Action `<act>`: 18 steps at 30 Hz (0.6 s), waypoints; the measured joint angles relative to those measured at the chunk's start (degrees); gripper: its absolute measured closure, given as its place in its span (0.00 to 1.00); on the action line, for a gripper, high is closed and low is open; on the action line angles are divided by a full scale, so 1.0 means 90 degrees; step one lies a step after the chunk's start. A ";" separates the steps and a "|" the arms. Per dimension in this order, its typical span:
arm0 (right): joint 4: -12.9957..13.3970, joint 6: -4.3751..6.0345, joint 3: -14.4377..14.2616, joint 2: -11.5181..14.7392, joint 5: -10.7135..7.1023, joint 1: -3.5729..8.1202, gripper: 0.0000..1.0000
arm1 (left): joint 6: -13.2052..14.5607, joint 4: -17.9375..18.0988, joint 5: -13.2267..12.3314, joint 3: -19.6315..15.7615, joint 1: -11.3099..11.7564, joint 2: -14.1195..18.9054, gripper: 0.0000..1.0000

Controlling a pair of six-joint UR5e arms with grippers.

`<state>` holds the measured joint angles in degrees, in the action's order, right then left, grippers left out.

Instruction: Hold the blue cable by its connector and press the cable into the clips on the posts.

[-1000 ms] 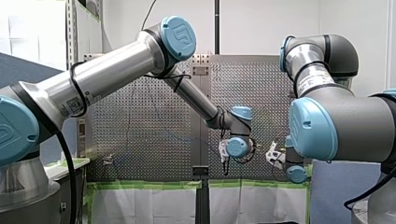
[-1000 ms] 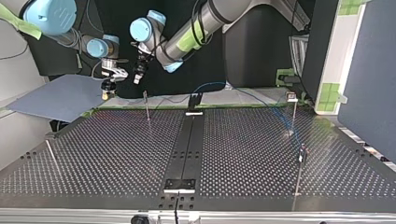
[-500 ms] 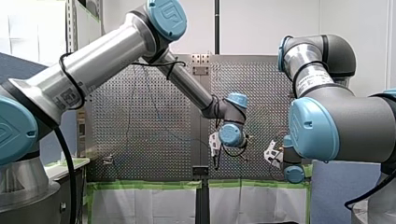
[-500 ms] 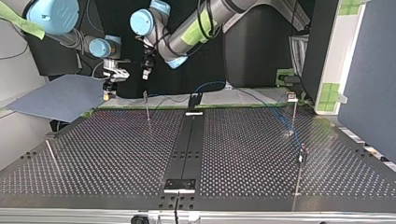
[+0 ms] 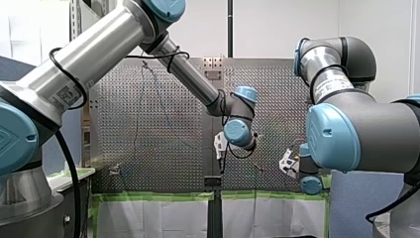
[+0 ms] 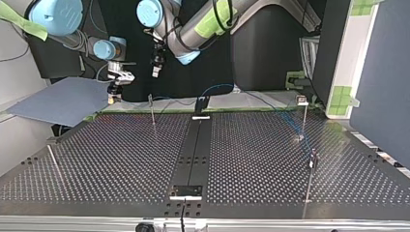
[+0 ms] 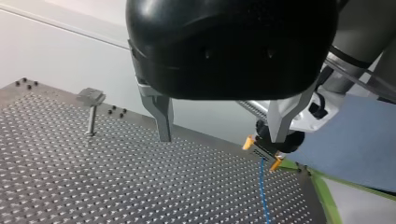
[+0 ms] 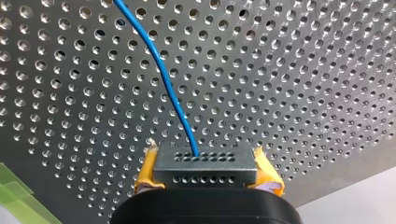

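Observation:
My right gripper [image 8: 205, 173] is shut on a small grey connector [image 8: 205, 162], yellow pads [image 8: 145, 176] on both sides. The blue cable [image 8: 159, 60] runs from the connector out over the perforated plate. In the left wrist view my left gripper [image 7: 222, 136] is open, its metal fingers [image 7: 162, 122] wide apart with nothing between them. The right gripper [image 7: 264, 150] with the cable [image 7: 262, 191] hangs just beyond one finger. In the top view the left gripper [image 6: 156, 67] hovers high beside the right gripper [image 6: 114, 92], near a thin post [image 6: 152, 110].
More posts with clips stand on the plate [image 6: 304, 118] [image 6: 311, 166] [image 6: 54, 162]; another post [image 7: 91, 112] shows ahead of the left gripper. A black rail [image 6: 193, 150] runs down the table's middle. A blue-grey board [image 6: 58, 101] lies off the table at the top view's left.
My left arm has lifted and swung toward the front view's left, away from the right gripper, still open. The right gripper with the connector has stayed put.

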<state>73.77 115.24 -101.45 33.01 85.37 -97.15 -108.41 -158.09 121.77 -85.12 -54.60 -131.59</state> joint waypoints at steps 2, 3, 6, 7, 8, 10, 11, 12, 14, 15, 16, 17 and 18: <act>0.0000 0.0000 0.0000 0.0000 0.0002 -0.0011 1.00 | -0.0086 0.0071 -0.0001 -0.0114 0.0028 0.0116 0.00; 0.0002 0.0000 0.0002 0.0000 0.0003 -0.0019 1.00 | -0.0129 0.0109 -0.0004 -0.0163 0.0039 0.0164 0.00; 0.0001 0.0000 0.0004 0.0001 0.0001 -0.0038 1.00 | -0.0274 0.0252 -0.0015 -0.0319 0.0077 0.0320 0.00; 0.0000 0.0000 0.0004 0.0000 0.0000 -0.0044 1.00 | -0.0325 0.0300 -0.0015 -0.0371 0.0092 0.0371 0.00; -0.0001 0.0000 0.0004 0.0000 -0.0001 -0.0050 1.00 | -0.0393 0.0369 -0.0013 -0.0440 0.0112 0.0441 0.00; -0.0001 0.0001 0.0004 0.0001 0.0000 -0.0065 1.00 | -0.0492 0.0468 -0.0008 -0.0540 0.0146 0.0541 0.00; 0.0000 0.0000 0.0003 0.0000 0.0000 -0.0071 1.00 | -0.0559 0.0532 -0.0004 -0.0607 0.0166 0.0607 0.00; 0.0002 0.0001 0.0003 0.0000 0.0000 -0.0080 1.00 | -0.0611 0.0587 0.0001 -0.0659 0.0182 0.0660 0.00; 0.0001 0.0000 0.0004 0.0000 0.0000 -0.0093 1.00 | -0.0738 0.0712 0.0017 -0.0787 0.0222 0.0787 0.00; 0.0001 0.0000 0.0004 0.0000 0.0000 -0.0101 1.00 | -0.0786 0.0760 0.0023 -0.0834 0.0238 0.0835 0.00; 0.0000 0.0000 0.0004 0.0000 0.0000 -0.0108 1.00 | -0.0830 0.0807 0.0027 -0.0878 0.0255 0.0879 0.00; -0.0001 0.0000 0.0003 0.0000 0.0000 -0.0115 1.00 | -0.0885 0.0860 0.0032 -0.0933 0.0277 0.0934 0.00; -0.0002 0.0001 0.0000 0.0000 0.0001 -0.0123 1.00 | -0.0929 0.0902 0.0033 -0.0977 0.0296 0.0977 0.00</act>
<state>73.76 115.24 -101.44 33.02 85.38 -98.26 -116.76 -149.97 122.07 -93.92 -51.94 -122.80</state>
